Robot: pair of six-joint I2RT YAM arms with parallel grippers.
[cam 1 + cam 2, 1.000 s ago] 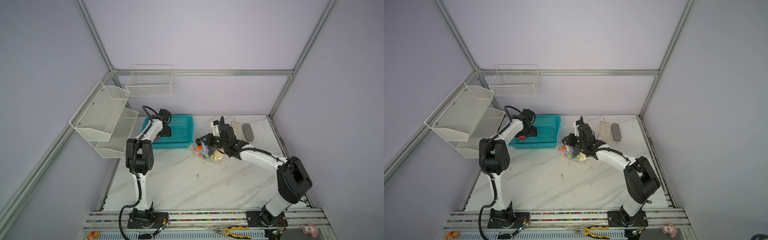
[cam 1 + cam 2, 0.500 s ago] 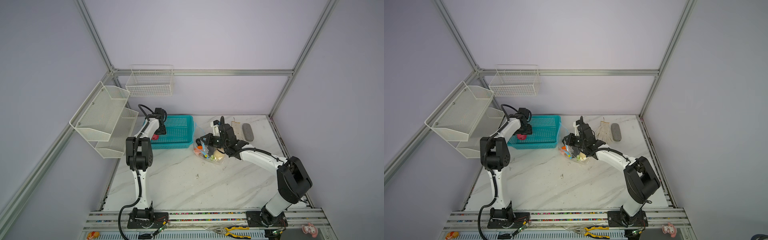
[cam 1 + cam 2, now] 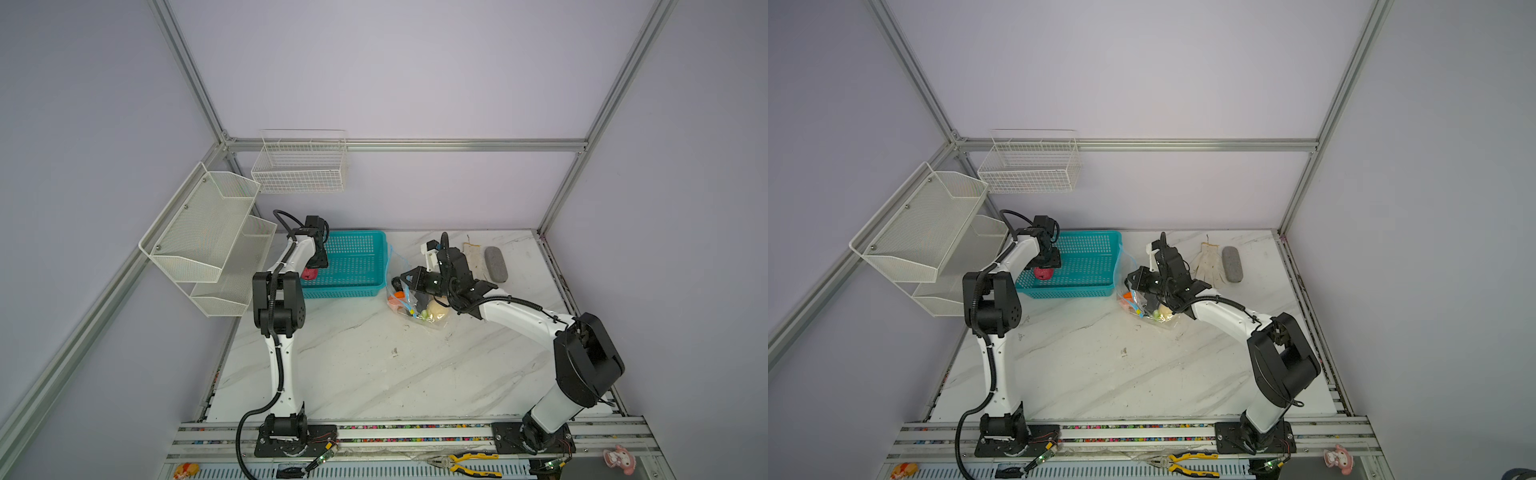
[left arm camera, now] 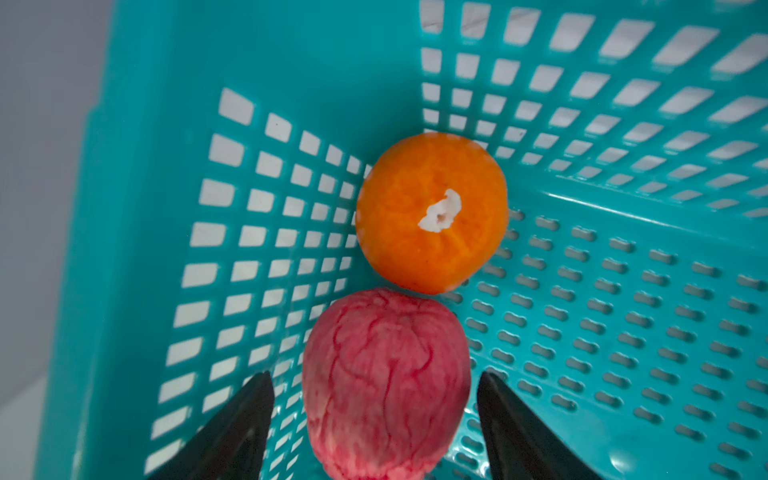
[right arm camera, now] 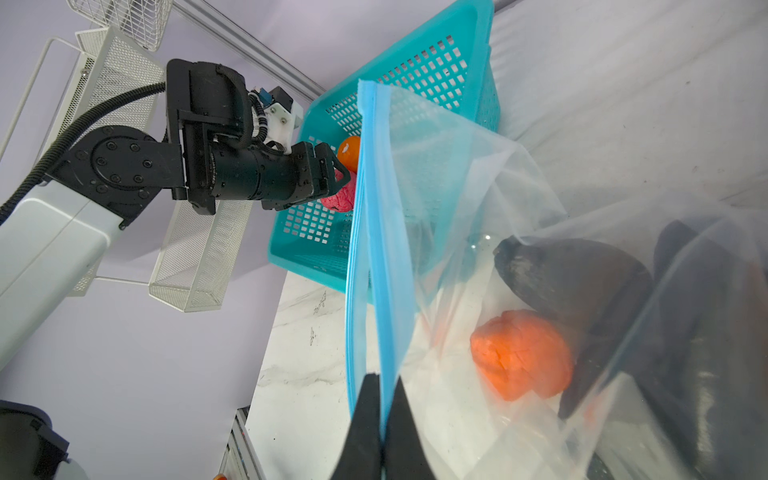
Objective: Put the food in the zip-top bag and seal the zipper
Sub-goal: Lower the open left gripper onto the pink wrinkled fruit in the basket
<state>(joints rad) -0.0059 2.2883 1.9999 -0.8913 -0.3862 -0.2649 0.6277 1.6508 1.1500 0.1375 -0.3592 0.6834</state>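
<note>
At the left end of the teal basket (image 4: 623, 291) lie a pink fruit (image 4: 386, 386) and an orange ball (image 4: 432, 212), touching each other. My left gripper (image 4: 374, 376) is open and straddles the pink fruit, with a small gap at each finger. The same pink fruit (image 3: 308, 274) shows in a top view under that gripper. The clear zip-top bag (image 5: 478, 187) stands beside the basket, holding an orange lump (image 5: 521, 353), a dark eggplant (image 5: 573, 274) and other food. My right gripper (image 5: 381, 376) is shut on one side of the light-blue zipper (image 5: 374, 208), holding the mouth up.
A white glove (image 3: 1208, 262) and a grey case (image 3: 1231, 264) lie at the back right of the marble table. White mesh shelves (image 3: 208, 232) hang on the left wall close to the left arm. Yellow-handled pliers (image 3: 461, 461) rest on the front rail.
My left gripper has shifted toward the basket's left end and its jaws have narrowed around the pink fruit. The right arm and the bag have not moved.
</note>
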